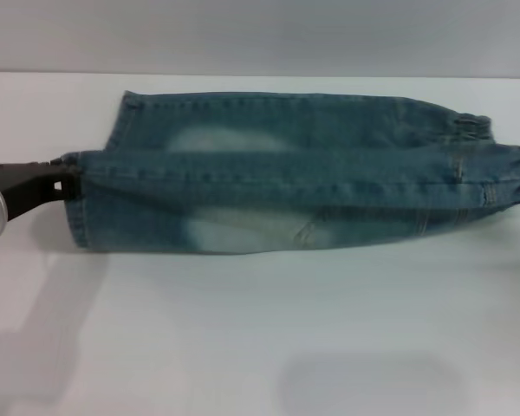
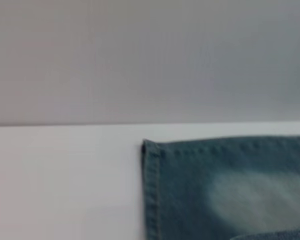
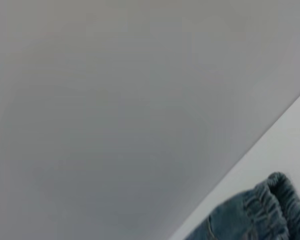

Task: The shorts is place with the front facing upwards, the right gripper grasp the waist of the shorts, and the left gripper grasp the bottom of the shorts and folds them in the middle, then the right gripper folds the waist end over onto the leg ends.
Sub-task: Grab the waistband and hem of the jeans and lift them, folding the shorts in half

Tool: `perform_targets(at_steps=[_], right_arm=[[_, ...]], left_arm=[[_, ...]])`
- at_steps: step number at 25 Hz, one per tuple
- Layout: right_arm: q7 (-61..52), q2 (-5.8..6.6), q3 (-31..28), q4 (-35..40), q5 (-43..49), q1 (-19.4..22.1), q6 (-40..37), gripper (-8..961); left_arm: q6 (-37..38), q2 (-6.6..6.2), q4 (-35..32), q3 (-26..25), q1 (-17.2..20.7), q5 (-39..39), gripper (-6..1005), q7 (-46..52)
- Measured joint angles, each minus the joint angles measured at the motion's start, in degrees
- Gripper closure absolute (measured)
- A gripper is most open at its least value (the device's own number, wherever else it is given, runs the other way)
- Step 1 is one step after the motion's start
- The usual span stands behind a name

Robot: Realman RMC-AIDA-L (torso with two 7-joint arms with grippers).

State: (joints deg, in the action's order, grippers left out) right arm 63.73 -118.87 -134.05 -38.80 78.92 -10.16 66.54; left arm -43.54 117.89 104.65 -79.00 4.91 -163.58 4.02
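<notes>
Item: small blue-green denim shorts (image 1: 303, 178), long-legged, lying lengthwise across the white table (image 1: 260, 329), partly folded so that one leg overlaps the other along a raised central ridge. Pale faded oval patches show on the far leg and on the near leg.

Waist of the shorts (image 1: 503, 160): puckered, gathered elastic band, darker blue, ruffled edge, at the right end of the garment.

Bottom of the shorts (image 1: 78, 204): flat straight hems with light stitching, at the left end; the far hem corner lies flat on the table.

My left gripper (image 1: 56, 184): black, two-fingered, at the left edge, its tips pinching the ridge of denim at the hem end.

My right gripper: out of sight in every view; its wrist camera looks onto the ruffled waistband.
</notes>
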Motion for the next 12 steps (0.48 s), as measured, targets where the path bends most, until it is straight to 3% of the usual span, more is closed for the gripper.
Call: perform_targets(at_steps=[7,12], right_arm=[[4.73,-0.10,-4.15,5.35,-5.20,-2.06,-0.02,953],[5.64,-0.04,-6.60,7.45,-6.40,-4.77,-0.34,953]], left_arm=[[7.23,-0.03,-2.27,-0.01,-0.55,2.35,864,-0.17],[11.07,-0.02,-4.93,0.44,-3.02,3.02,859,-0.41]])
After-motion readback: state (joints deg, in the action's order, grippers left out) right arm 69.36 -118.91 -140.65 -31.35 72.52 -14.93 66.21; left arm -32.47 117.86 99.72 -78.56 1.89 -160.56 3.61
